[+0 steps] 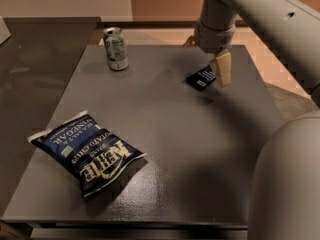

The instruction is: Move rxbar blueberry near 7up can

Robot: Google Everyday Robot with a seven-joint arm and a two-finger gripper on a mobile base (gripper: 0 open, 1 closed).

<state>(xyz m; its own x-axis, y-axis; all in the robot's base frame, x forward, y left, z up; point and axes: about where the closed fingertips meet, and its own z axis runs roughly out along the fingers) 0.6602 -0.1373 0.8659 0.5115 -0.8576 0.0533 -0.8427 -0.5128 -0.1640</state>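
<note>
The rxbar blueberry is a small dark navy wrapper lying flat on the grey table, at the far right. The 7up can stands upright near the table's far left corner, well apart from the bar. My gripper hangs from the arm just over the bar, open. One cream finger points down at the bar's right edge. The other finger shows behind the wrist, to the bar's far left. The bar is not held.
A large blue-and-white Kettle chip bag lies at the front left of the table. My arm's lower link fills the front right corner of the view. A darker counter adjoins the table on the left.
</note>
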